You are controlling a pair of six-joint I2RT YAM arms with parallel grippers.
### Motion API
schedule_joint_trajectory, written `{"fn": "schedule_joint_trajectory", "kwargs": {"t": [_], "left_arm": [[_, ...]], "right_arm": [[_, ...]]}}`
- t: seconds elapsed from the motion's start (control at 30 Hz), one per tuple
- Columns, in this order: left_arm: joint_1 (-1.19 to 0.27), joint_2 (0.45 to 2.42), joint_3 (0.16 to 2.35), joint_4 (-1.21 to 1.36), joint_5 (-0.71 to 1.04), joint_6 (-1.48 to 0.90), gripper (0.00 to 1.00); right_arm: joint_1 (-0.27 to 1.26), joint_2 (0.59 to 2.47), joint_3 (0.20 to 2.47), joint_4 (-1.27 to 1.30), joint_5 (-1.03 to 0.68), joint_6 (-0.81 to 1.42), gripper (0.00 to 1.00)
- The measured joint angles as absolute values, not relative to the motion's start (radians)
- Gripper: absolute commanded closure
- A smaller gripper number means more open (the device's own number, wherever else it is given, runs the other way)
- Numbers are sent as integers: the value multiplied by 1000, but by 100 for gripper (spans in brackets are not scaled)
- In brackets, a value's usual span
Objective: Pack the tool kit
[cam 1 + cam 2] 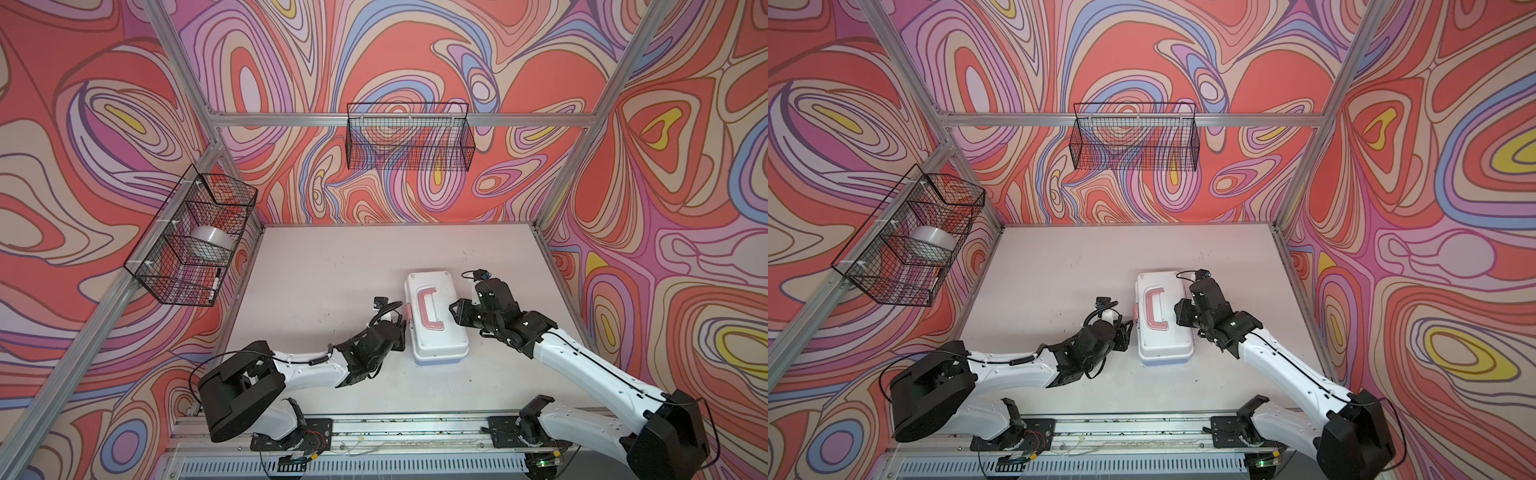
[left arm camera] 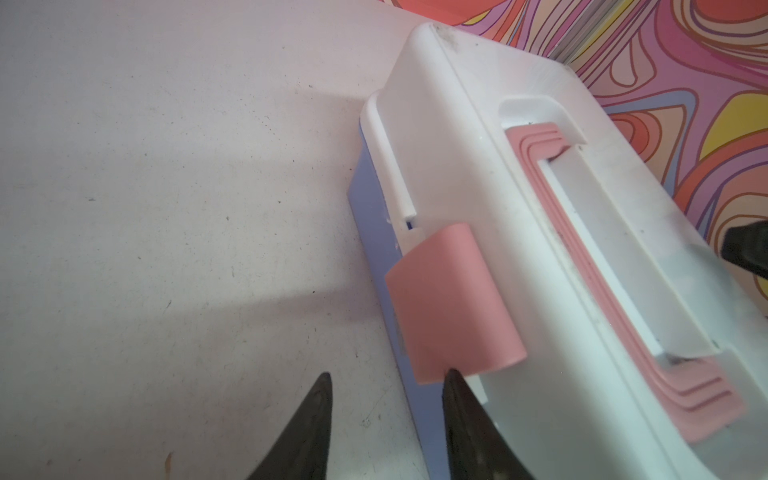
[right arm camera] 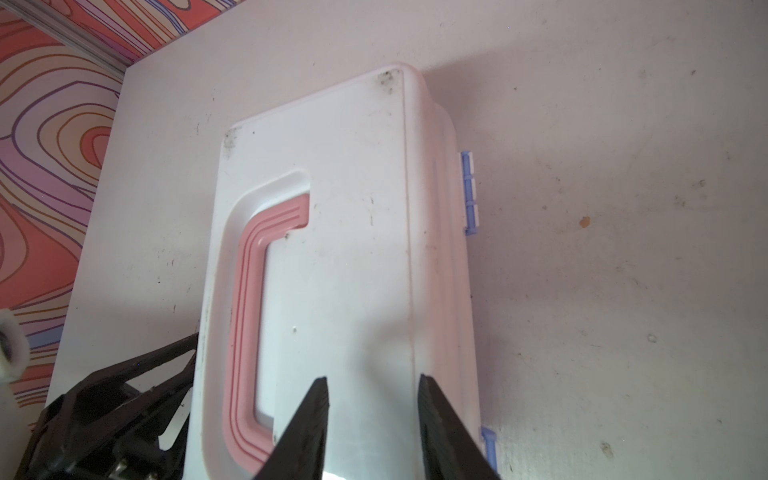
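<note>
black shoulder housings (image 1: 232, 399) of the two arms sit closest, at 7 and 5 o'clock in both top views, beside the rail (image 1: 415, 424). from there the arms reach in to the tool kit (image 1: 435, 340), which lies lid up on the white table (image 1: 316, 266), a little toward 4 o'clock of its middle, pink handle (image 1: 428, 309) folded flat. the left gripper (image 1: 401, 330) is at the box's 9 o'clock side, the right gripper (image 1: 456, 309) at its 3 o'clock edge. one wire basket (image 1: 409, 137) hangs at 12 o'clock and a second basket (image 1: 191, 237) at 9 o'clock (this one with a tape roll (image 1: 212, 245) and a marker (image 1: 216, 282)). in the left wrist view the left gripper (image 2: 386, 374) stands moderately wide, holding nothing, one fingertip touching a corner of the pink latch (image 2: 453, 303) above the blue base (image 2: 374, 249). in the right wrist view the right gripper (image 3: 372, 378) is parted rather narrowly over the lid (image 3: 353, 208) beside the handle, clasping nothing; blue hinges (image 3: 469, 191) show on the box's other side.
</note>
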State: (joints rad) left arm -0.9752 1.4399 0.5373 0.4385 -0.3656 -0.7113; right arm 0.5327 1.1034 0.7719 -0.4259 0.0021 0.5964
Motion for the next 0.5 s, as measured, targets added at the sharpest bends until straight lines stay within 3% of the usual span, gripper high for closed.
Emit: {"fn": "schedule_joint_trajectory", "kwargs": {"t": [0.5], "left_arm": [[-975,1440,537,467,-339,-710,57]], "right_arm": [[533,1103,764,-419,2,597,62]]}}
